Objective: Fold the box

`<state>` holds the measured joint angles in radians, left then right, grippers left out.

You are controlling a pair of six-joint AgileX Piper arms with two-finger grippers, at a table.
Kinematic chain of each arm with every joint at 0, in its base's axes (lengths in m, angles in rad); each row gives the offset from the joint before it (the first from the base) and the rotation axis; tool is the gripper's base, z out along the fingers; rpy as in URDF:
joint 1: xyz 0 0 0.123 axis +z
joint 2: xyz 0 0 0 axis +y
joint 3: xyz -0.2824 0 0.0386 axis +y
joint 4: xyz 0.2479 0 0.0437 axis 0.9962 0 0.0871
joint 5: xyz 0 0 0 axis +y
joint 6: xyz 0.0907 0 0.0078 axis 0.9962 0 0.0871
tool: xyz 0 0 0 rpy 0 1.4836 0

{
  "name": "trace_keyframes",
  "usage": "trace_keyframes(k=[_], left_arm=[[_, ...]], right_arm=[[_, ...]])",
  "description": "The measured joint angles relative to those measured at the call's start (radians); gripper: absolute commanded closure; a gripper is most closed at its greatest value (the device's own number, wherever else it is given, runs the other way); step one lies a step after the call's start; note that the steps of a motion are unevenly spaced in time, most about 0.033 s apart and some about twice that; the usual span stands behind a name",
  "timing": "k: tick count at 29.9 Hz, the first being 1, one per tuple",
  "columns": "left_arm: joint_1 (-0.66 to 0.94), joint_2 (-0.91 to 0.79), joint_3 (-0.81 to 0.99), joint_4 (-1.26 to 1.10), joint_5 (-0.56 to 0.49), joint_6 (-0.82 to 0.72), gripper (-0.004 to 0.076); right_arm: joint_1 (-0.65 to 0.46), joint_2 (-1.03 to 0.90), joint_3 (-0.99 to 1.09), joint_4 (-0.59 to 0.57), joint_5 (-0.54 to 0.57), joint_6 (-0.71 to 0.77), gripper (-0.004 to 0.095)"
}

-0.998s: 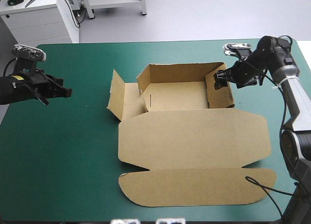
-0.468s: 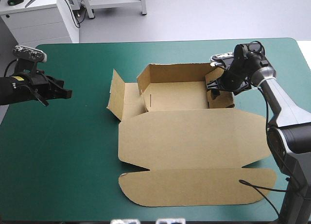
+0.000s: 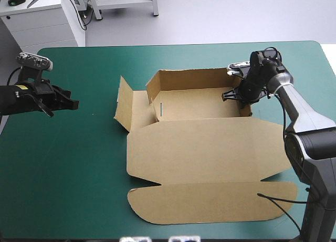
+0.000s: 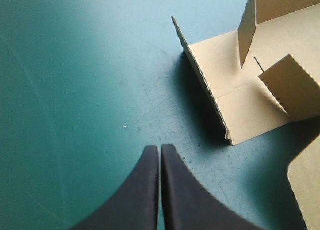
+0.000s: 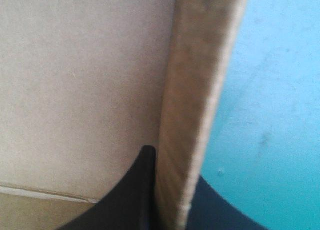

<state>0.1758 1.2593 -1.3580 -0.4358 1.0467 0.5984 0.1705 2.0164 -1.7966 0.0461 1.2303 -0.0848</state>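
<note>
Right wrist view: my right pincer (image 5: 169, 176) grips the box (image 5: 75, 80) by its wall, which I should fold inward squarely; left pincer (image 4: 160, 149) closed.

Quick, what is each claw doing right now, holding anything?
Left gripper: shut, empty.
Right gripper: shut on the box, at its right wall.
</note>
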Motion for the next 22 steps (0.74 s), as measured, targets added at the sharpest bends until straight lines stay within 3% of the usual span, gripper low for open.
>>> trace_keyframes(k=[10, 22], left_arm=[[0.0, 0.0, 0.001, 0.0, 0.003, 0.0, 0.0731], [0.0, 0.0, 0.002, 0.058, 0.002, -0.004, 0.0731]], right_arm=[[0.0, -0.031, -0.007, 0.006, -0.002, -0.002, 0.0927], [-0.026, -0.401, -0.015, -0.009, 0.019, -0.071, 0.0927]])
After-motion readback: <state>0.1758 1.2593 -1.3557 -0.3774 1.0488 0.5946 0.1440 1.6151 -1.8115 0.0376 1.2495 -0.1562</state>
